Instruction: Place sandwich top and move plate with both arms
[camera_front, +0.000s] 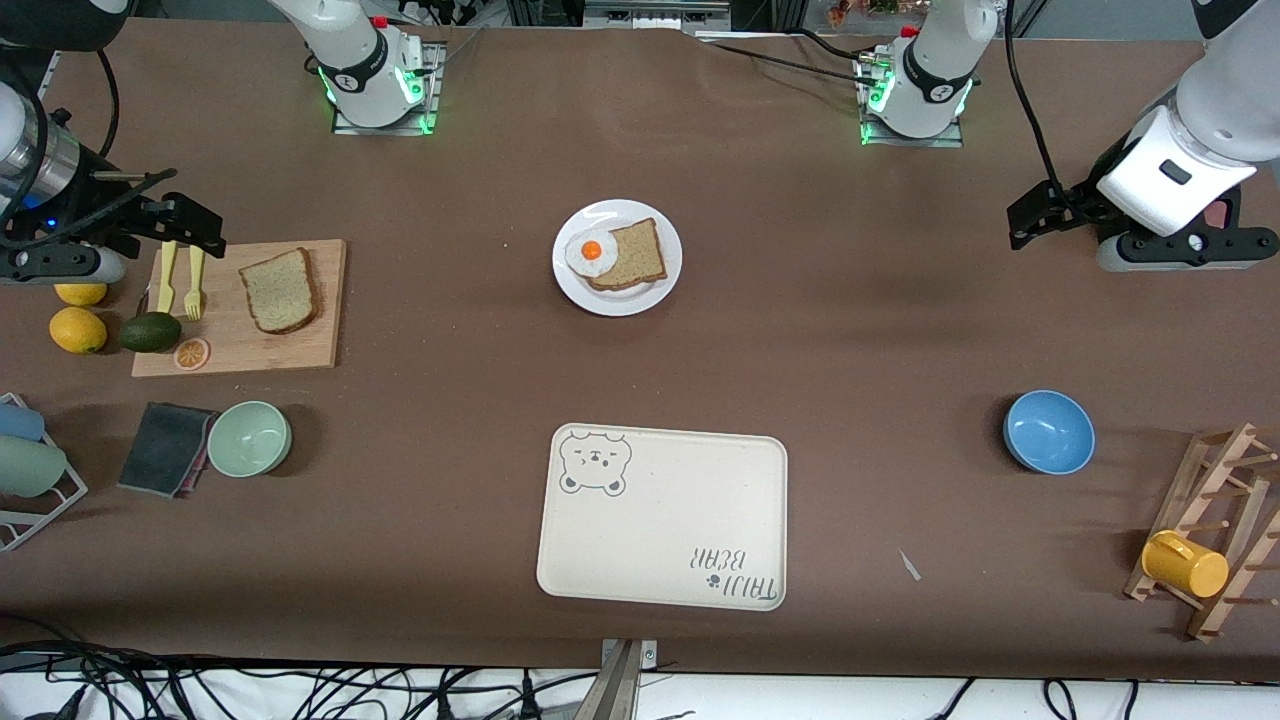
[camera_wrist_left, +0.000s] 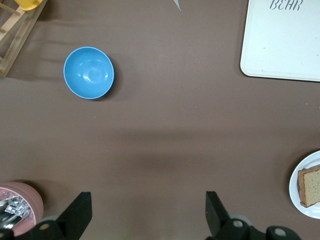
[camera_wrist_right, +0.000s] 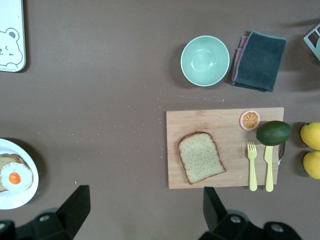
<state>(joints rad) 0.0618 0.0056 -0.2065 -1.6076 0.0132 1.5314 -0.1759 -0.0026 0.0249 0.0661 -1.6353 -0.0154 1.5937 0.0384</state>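
Bread top waiting on the board, both hands hanging empty.

The brown speckled bread slice (camera_front: 280, 290) is lying on the wooden cutting board (camera_front: 320, 345) at the right arm's end of the bench, well apart from the round white plate (camera_front: 640, 298) holding bread and a fried egg (camera_front: 590, 252). The right hand (camera_front: 150, 225) is hanging wide open over the board's edge; the left hand (camera_wrist_left: 147, 215) is waiting open. Nothing looks started; I think the right hand needs to come down on the slice.

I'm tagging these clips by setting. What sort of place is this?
Likely a robot lab's mock kitchen table: a cutting board bearing bread, a white plate with a fried egg, and two robot arms bolted along the table's edge.
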